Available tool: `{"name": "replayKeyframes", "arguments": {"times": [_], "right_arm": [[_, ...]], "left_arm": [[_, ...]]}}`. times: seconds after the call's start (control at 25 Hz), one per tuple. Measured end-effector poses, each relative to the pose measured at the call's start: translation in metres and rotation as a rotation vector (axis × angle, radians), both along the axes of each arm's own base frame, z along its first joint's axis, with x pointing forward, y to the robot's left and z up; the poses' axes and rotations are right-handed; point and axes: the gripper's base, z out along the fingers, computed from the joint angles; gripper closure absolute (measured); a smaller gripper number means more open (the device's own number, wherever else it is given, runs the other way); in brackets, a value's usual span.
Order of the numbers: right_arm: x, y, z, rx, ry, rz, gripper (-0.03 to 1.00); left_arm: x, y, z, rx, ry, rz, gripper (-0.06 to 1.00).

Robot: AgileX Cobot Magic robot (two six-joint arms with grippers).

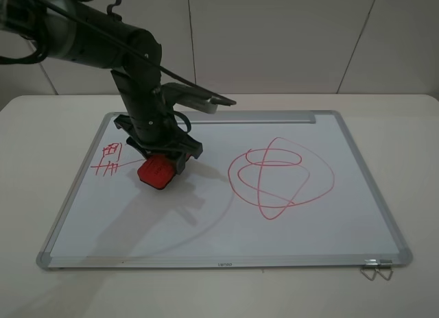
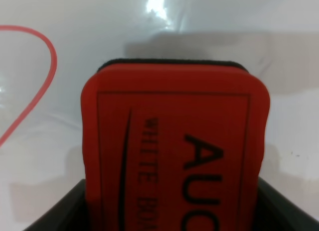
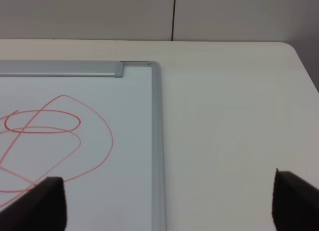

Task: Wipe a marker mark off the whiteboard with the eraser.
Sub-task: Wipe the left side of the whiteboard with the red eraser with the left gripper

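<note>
My left gripper (image 1: 161,160) clamps the eraser (image 1: 156,172) over the whiteboard (image 1: 219,263). The marker mark (image 1: 110,160) lies just beside the eraser, to its left.

One whiteboard (image 1: 274,229); one eraser (image 1: 155,172); two red drawings, the marker mark (image 1: 108,160) and an oval scribble (image 1: 281,177).

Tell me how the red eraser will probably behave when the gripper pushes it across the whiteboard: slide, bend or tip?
Probably stiff: the eraser shows an undeformed blocky shape in the left gripper. Its black felt base should glide on the glossy whiteboard with light drag. Being low and flat, it seems unlikely to tip or roll.
</note>
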Motion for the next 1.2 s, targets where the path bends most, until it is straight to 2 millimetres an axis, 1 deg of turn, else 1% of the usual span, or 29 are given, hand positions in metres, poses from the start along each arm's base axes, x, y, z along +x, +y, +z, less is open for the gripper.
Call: {"name": "replayKeyframes", "arguments": {"times": [0.16, 0.32, 0.56, 0.68, 0.92, 1.0, 1.2], "right_arm": [[0.0, 0.0, 0.0, 0.0, 0.0, 0.0, 0.26], [0.0, 0.0, 0.0, 0.0, 0.0, 0.0, 0.26], [0.0, 0.0, 0.0, 0.0, 0.0, 0.0, 0.26], [0.0, 0.0, 0.0, 0.0, 0.0, 0.0, 0.26], [0.0, 0.0, 0.0, 0.0, 0.0, 0.0, 0.26], [0.0, 0.0, 0.0, 0.0, 0.0, 0.0, 0.26], [0.0, 0.0, 0.0, 0.0, 0.0, 0.0, 0.26]], "left_arm": [[-0.001, 0.001, 0.0, 0.002, 0.023, 0.057, 0.37], [0.001, 0.006, 0.0, 0.006, 0.019, 0.085, 0.37], [0.012, 0.024, 0.0, 0.001, 0.022, 0.149, 0.37], [0.019, 0.038, 0.0, 0.005, 0.023, 0.185, 0.37], [0.037, 0.078, 0.0, 0.025, 0.011, 0.275, 0.37], [0.041, 0.088, 0.0, 0.023, 0.005, 0.313, 0.37], [0.052, 0.106, -0.003, 0.002, -0.031, 0.384, 0.37]]}}
